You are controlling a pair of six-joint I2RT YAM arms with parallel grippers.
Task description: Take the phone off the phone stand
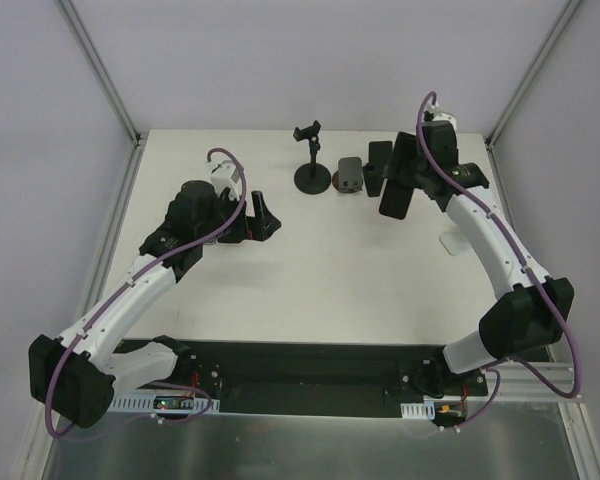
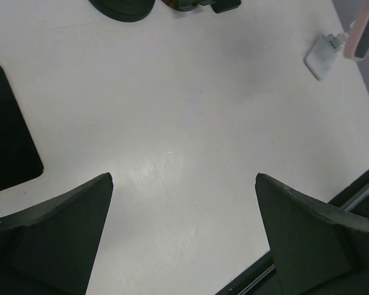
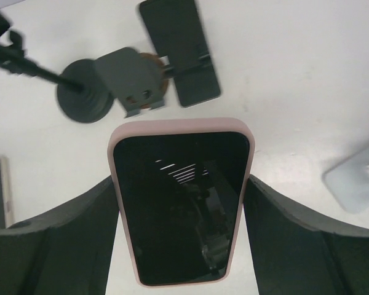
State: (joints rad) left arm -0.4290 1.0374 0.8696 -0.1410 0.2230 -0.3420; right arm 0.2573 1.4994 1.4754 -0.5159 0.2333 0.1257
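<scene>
My right gripper (image 3: 179,181) is shut on the phone (image 3: 181,209), a black-screened handset in a pink case, with one finger on each long side. It hangs in the air at the back right (image 1: 393,198), above and just right of the phone stand (image 1: 352,175). In the right wrist view the stand (image 3: 132,77) is a grey bracket with a black back plate (image 3: 179,52), and nothing rests on it. Over the left-centre of the table my left gripper (image 1: 263,215) stands wide open, only bare tabletop between its fingers (image 2: 61,233).
A black pole mount with a round base (image 1: 313,180) and a top clamp (image 1: 307,131) stands left of the stand. A white block (image 2: 323,56) lies on the table by the right arm. A dark flat slab (image 2: 6,141) lies beside my left gripper.
</scene>
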